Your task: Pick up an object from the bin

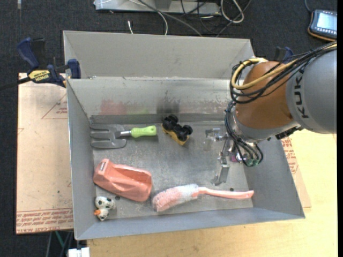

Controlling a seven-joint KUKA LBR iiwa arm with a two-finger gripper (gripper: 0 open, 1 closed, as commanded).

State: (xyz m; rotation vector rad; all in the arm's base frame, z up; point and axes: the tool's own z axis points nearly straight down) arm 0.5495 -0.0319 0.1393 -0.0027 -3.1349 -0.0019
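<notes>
My gripper [221, 175] hangs low in the right part of the bin, below the orange-covered wrist. Its tip is just above the pink handle of a long brush [182, 195], which lies along the bin's front wall with its pinkish-white bristle head to the left. Nothing shows in the gripper. A small black and yellow toy car [177, 128] lies near the back wall, up and to the left of the gripper.
A small garden fork with a green handle [126, 134] lies at the back left. A salmon-pink bag-like thing [124, 181] sits at the front left, and a tiny white and orange figure [103, 206] is in the front left corner.
</notes>
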